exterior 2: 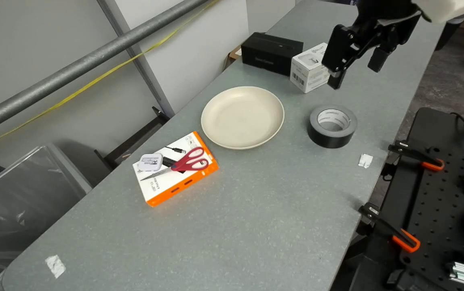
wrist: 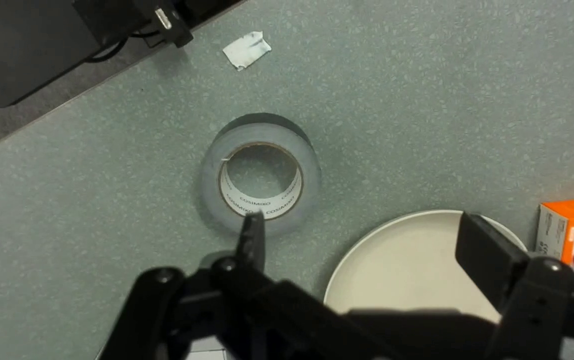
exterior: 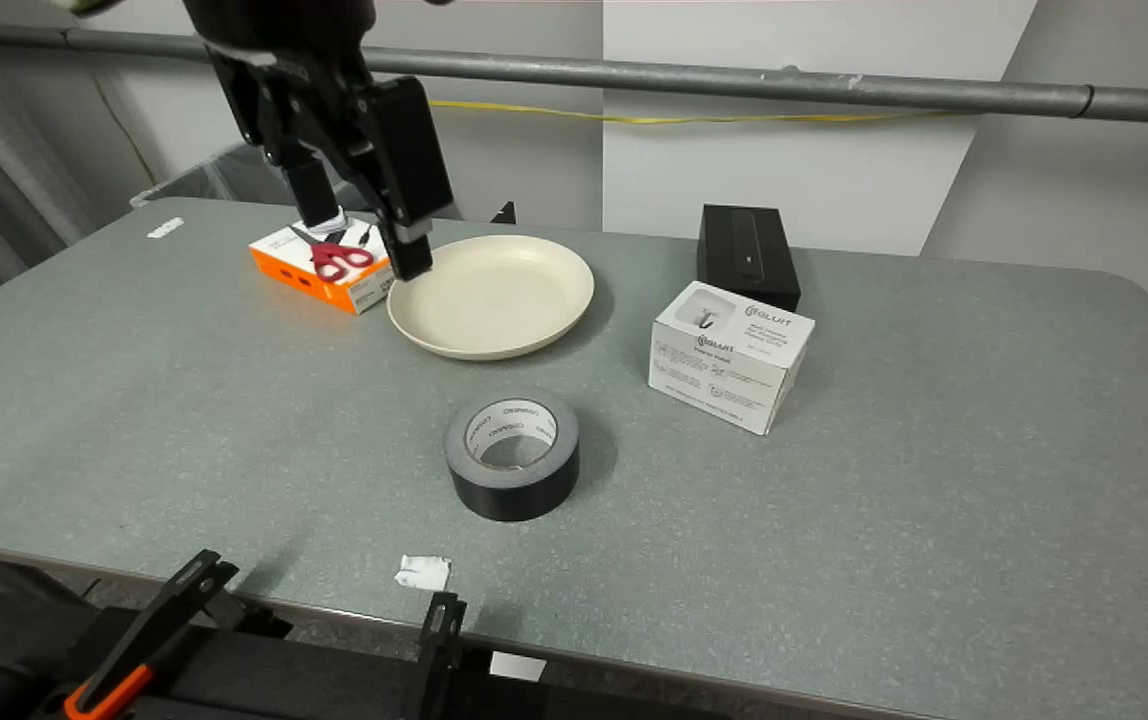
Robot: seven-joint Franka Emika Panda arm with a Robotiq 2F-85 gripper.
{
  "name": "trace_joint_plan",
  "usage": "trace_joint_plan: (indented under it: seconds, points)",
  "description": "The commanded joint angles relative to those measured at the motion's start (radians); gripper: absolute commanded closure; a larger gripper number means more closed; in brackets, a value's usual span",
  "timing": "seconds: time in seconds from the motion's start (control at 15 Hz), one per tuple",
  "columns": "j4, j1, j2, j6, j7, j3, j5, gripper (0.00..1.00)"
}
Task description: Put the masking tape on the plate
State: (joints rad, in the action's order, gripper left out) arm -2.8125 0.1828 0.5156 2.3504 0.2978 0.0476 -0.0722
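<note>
The masking tape is a thick black roll lying flat on the grey table in both exterior views (exterior: pixel 514 497) (exterior 2: pixel 330 140). It also shows in the wrist view (wrist: pixel 312 175), upper middle. The cream plate lies near it, towards the wall side, in both exterior views (exterior: pixel 494 297) (exterior 2: pixel 242 118); nothing lies on it. In the wrist view the plate (wrist: pixel 402 270) is partly hidden by the gripper. My gripper (exterior: pixel 364 228) is open and empty, well above the table; it also shows in an exterior view (exterior 2: pixel 356 72). In the wrist view its fingers (wrist: pixel 362 227) are wide apart.
A white box (exterior: pixel 719 370) and a black box (exterior: pixel 749 255) stand on one side of the plate. An orange-and-white box (exterior 2: pixel 175 178) with red scissors (exterior 2: pixel 189 159) lies on its other side. Clamps (exterior 2: pixel 389 226) grip the table's front edge. A pipe (exterior: pixel 684 78) runs along the back.
</note>
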Motion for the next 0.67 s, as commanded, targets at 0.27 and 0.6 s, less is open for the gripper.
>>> trace_joint_plan:
  seconds: [0.27, 0.6]
  points:
    - [0.008, 0.0, -0.095, 0.085, 0.028, 0.001, 0.03, 0.0]
    - [0.011, 0.026, -0.356, 0.3, 0.11, 0.011, 0.105, 0.0]
